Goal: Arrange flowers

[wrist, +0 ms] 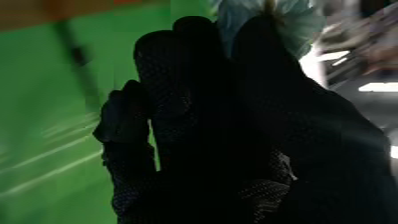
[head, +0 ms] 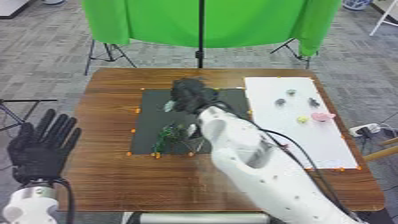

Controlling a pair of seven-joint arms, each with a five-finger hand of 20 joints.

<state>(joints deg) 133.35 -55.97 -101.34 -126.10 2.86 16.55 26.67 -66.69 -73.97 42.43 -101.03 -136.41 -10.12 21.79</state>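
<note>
Closest to me in the right wrist view is the right hand (wrist: 191, 130) in its black glove, thumb and fingers brought together at the tips. I judge it to be pinching a pale blue-green flower (wrist: 302, 22) near the stem, its petals crowding right against the fingertips. From the head view I see that hand over the far part of the dark mat (head: 149, 112) on the desk (head: 105, 122). My left hand (head: 37, 155) is spread, fingers straight, near the desk's left edge, holding nothing.

What worries me is the grip – so close to the bloom that a harder squeeze could crush petals, while a looser one could let the flower swivel or drop. I also can't make out where its stem ends, so I could misjudge its height when lowering it. Nearer the robot on the mat stand tangled green stems (head: 167, 134), close beside the right arm (head: 298, 192); a low sweep could snag them. The slack cable (head: 284, 135) hangs over the white sheet (head: 266, 87) and might drag the pink piece (head: 322, 116) or the yellow piece (head: 303, 119) out of place.

Brands, labels, writing – I can read none.
</note>
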